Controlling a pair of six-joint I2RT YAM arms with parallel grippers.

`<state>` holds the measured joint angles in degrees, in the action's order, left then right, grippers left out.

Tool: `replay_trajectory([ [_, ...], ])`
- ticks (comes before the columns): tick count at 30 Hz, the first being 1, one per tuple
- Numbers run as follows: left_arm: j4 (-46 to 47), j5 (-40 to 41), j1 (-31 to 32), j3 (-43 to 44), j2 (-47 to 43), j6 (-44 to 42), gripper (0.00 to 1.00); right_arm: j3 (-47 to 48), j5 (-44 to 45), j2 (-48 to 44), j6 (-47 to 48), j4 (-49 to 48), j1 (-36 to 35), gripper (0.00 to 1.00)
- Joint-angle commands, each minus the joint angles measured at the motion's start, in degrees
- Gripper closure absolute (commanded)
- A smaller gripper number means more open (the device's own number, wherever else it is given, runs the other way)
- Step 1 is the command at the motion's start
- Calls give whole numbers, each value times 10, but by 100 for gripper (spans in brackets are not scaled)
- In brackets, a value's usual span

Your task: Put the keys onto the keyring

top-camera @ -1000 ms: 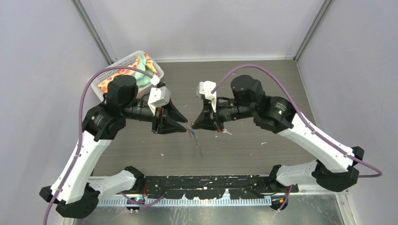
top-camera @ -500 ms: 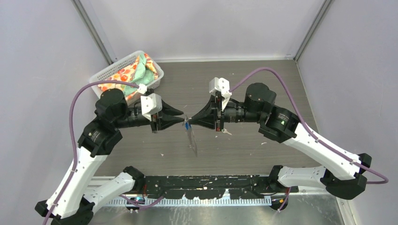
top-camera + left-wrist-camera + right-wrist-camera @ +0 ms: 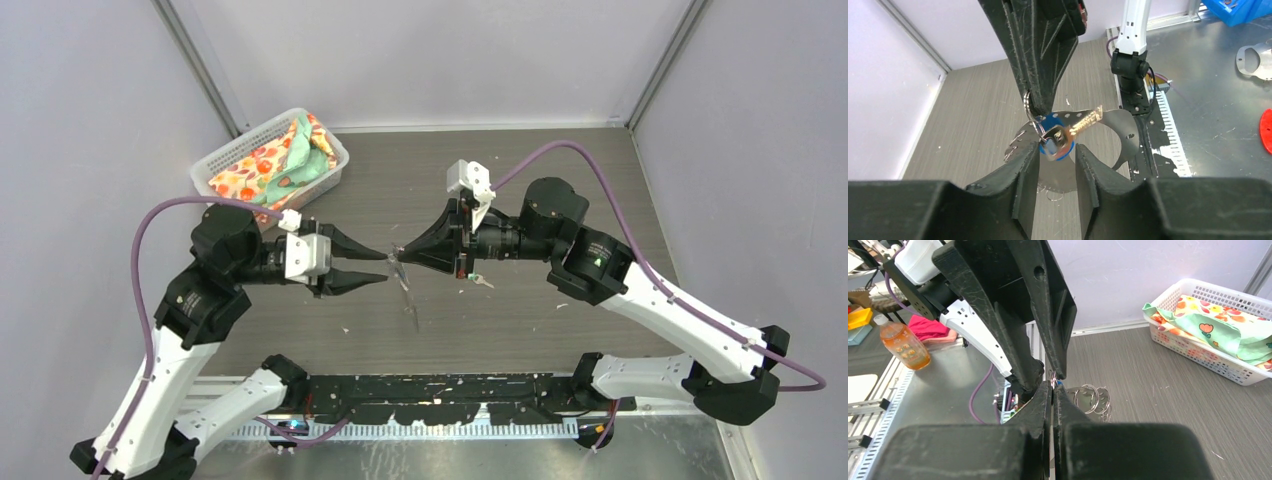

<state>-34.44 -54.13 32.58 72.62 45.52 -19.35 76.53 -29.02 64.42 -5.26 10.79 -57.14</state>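
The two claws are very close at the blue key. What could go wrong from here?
1. The left claw is open on both sides of the blue key, which hangs tilted; closing may pinch it crooked or knock it aside.
2. The right claw, shut, holds the keyring only at its tips; a pull from the left might drag it out.
3. The green key lies on the table under the right arm and may get swept away.

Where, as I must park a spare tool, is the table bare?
Bare: the far right of the table, between right arm and back wall; the near strip along base rail. Crowded: the centre, where left gripper and right gripper meet at the keyring, green key beside; basket fills far-left corner.
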Motion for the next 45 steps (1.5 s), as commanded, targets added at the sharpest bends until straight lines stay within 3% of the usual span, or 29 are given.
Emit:
replay_trajectory([
  [1, 15, -18, 2, 1, -13, -24, 64, 2, 4, 2, -13, -43, 1, 99],
  [7, 51, 16, 1, -9, -25, -13, 64, -2, 3, 1, -13, -41, 1, 99],
  [12, 78, 41, 2, -26, -25, 9, 76, 1, 3, 5, -16, -42, 1, 99],
  [16, 68, 60, 2, -33, -18, 13, 80, 5, -1, 9, -20, -44, 1, 99],
  [22, 95, 62, 2, -39, -18, 25, 81, 6, -7, 14, -21, -40, 0, 99],
  [31, 98, 46, 2, -57, -28, 12, 91, 8, -10, 21, -30, -52, 1, 99],
  [33, 89, 33, 2, -61, -31, -3, 97, 6, -7, 22, -35, -57, 1, 99],
  [39, 89, 7, 3, -75, -43, -42, 100, -18, 12, 23, -76, -104, 1, 99],
  [45, 80, -1, 6, -86, -49, -75, 100, -74, 48, 10, -118, -218, 1, 99],
])
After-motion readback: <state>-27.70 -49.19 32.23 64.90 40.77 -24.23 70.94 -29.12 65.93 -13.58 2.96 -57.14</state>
